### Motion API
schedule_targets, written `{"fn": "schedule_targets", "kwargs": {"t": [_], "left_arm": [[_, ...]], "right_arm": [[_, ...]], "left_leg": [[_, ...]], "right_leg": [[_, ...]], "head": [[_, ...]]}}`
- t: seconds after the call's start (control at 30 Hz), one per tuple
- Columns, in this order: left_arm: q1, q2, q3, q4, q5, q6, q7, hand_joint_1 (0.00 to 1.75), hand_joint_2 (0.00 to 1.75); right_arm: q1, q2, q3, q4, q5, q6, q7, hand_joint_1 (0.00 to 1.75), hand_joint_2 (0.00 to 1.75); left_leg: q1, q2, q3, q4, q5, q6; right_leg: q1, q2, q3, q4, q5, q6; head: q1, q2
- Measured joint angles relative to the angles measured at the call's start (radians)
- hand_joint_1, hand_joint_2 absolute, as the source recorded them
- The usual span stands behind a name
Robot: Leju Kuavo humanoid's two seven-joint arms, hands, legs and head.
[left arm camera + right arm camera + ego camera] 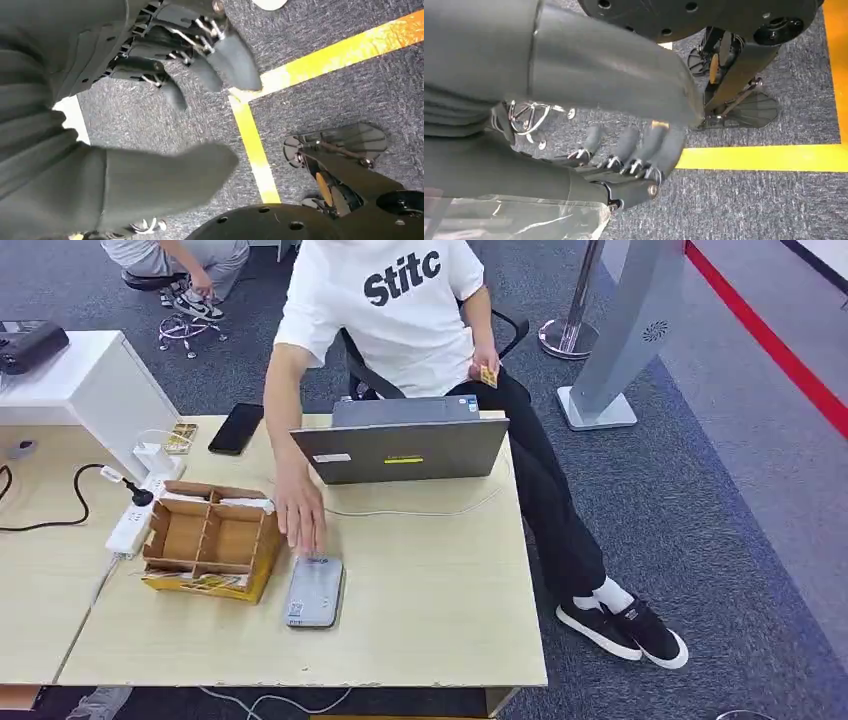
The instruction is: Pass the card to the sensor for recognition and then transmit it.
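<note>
On the worktop [440,620], the sensor [315,591] lies at centre frame, just right of the divided box [210,540]. The laptop [405,445] stands above it; the phone [236,428] sits upper left.

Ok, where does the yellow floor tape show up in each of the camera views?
Head view: not in it; the floor line there is a red stripe.
Left wrist view: the yellow floor tape forms a corner just beyond the left robot hand.
Right wrist view: it runs as a straight band past the right robot hand.
Shared landmark: the grey carpet is in all three.
</note>
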Motion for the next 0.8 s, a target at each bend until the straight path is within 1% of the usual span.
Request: {"fn": "schedule_targets", "kwargs": {"t": [0.07, 0.17, 0.37, 0.4, 0.73, 0.77, 0.8], "left_arm": [[-0.002, 0.002, 0.016, 0.000, 0.000, -0.002, -0.001, 0.00, 1.75], [-0.008, 0.004, 0.068, 0.000, 0.002, -0.014, -0.014, 0.00, 1.75], [-0.028, 0.006, 0.210, 0.000, 0.006, -0.037, -0.047, 0.00, 1.75], [-0.031, 0.006, 0.237, 0.000, 0.006, -0.041, -0.053, 0.00, 1.75], [-0.072, 0.005, 0.513, 0.000, 0.015, -0.059, -0.136, 0.00, 1.75], [-0.077, 0.005, 0.541, 0.001, 0.016, -0.061, -0.146, 0.00, 0.00], [-0.081, 0.004, 0.569, 0.001, 0.018, -0.062, -0.156, 0.00, 0.00]], "right_arm": [[-0.002, 0.000, -0.016, 0.000, 0.011, 0.000, 0.000, 0.00, 1.75], [-0.010, 0.000, -0.066, 0.002, 0.036, 0.002, -0.004, 0.00, 1.75], [-0.033, 0.000, -0.192, 0.010, 0.095, 0.004, -0.012, 0.00, 1.75], [-0.037, 0.000, -0.215, 0.013, 0.104, 0.004, -0.013, 0.00, 0.00], [-0.079, 0.000, -0.448, 0.045, 0.203, 0.019, -0.025, 0.00, 0.00], [-0.084, 0.000, -0.471, 0.048, 0.212, 0.019, -0.026, 0.00, 0.00], [-0.089, 0.000, -0.494, 0.052, 0.222, 0.020, -0.027, 0.00, 0.00]], "left_leg": [[0.000, 0.000, 0.000, 0.000, 0.000, 0.000], [0.000, 0.000, 0.000, 0.000, 0.000, 0.000], [0.000, 0.000, 0.000, 0.000, 0.001, -0.001], [0.000, 0.000, 0.000, 0.000, 0.001, -0.001], [0.000, 0.000, 0.000, 0.000, 0.001, -0.001], [0.000, 0.000, 0.000, 0.000, 0.001, -0.001], [0.000, 0.000, 0.000, 0.000, 0.001, -0.001]], "right_leg": [[0.000, 0.000, 0.000, 0.000, 0.000, 0.000], [0.000, 0.000, 0.000, 0.000, 0.000, 0.000], [0.000, 0.000, 0.000, 0.000, 0.000, 0.000], [0.000, 0.000, 0.000, 0.000, 0.000, 0.000], [0.000, 0.000, 0.000, 0.000, 0.001, 0.000], [0.000, 0.000, 0.000, 0.000, 0.001, 0.000], [0.000, 0.000, 0.000, 0.000, 0.001, 0.000]], "head": [[0.000, 0.000], [0.000, 0.000], [0.000, 0.000], [0.000, 0.000], [0.000, 0.000], [0.000, 0.000], [0.000, 0.000]]}}
